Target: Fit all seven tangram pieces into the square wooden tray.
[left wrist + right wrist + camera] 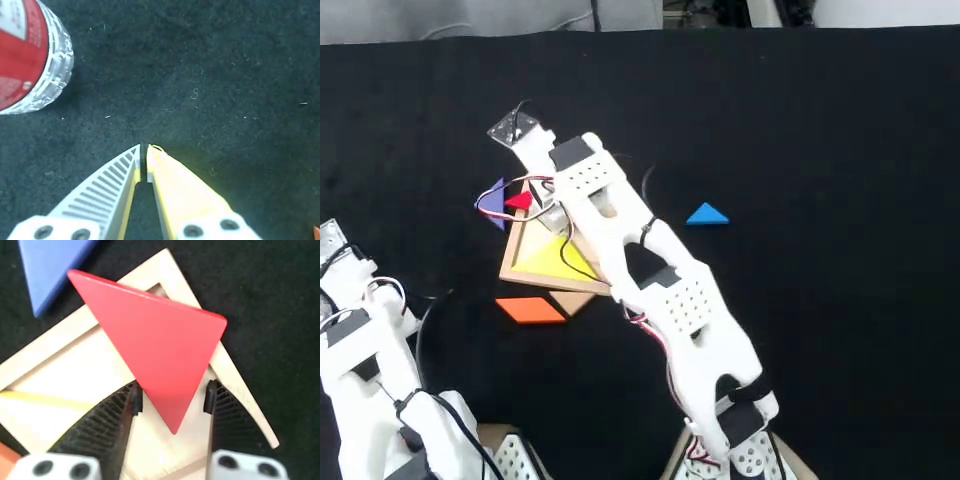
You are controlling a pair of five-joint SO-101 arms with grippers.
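My right gripper (171, 397) is closing around a red triangle (155, 347), still partly open, over a corner of the square wooden tray (172, 272). From above, the red triangle (520, 200) sits at the far left corner of the tray (555, 283). A yellow triangle (560, 260) lies inside the tray. A purple-blue triangle (495, 200) rests just outside that corner. An orange parallelogram (530, 310) and a tan piece (572, 300) lie in front of the tray. A small blue triangle (707, 214) lies apart to the right. My left gripper (143, 150) is shut and holds nothing, over bare cloth.
A clear bottle with a red label (30, 55) stands close to the left gripper. The left arm (360, 350) stays at the near left of the table. Black cloth (800, 120) covers the whole table, with open room to the right and far side.
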